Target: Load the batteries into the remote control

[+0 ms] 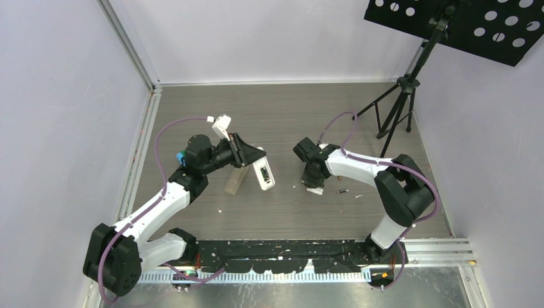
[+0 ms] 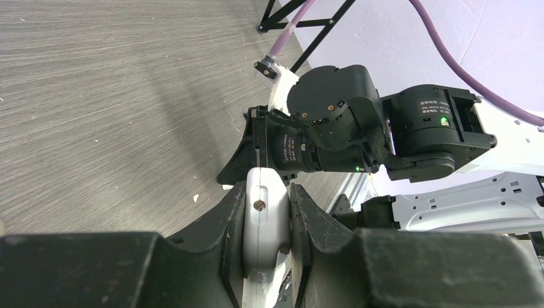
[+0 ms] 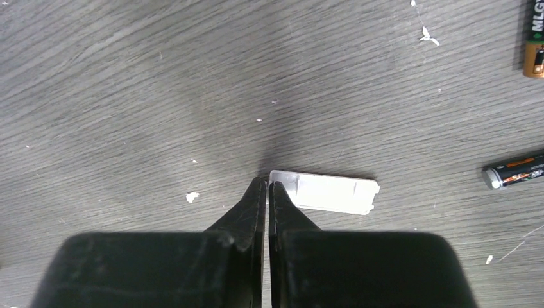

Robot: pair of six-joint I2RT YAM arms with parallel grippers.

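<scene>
My left gripper (image 1: 256, 163) is shut on the white remote control (image 1: 264, 175) and holds it roughly flat above the table. In the left wrist view the remote (image 2: 264, 212) sits clamped between the two fingers. My right gripper (image 3: 267, 187) is shut, its tips down on the table at the left end of a flat white battery cover (image 3: 327, 193). Two dark batteries lie to its right, one with red marks (image 3: 515, 172) and one at the frame edge (image 3: 533, 40). In the top view a battery (image 1: 343, 191) lies just right of the right gripper (image 1: 314, 185).
A translucent grey-tan flat bar (image 1: 235, 180) lies just left of the remote. White debris flecks (image 3: 191, 197) dot the wood-grain table. A black tripod (image 1: 398, 109) with a perforated plate stands at the back right. Walls enclose the table on three sides.
</scene>
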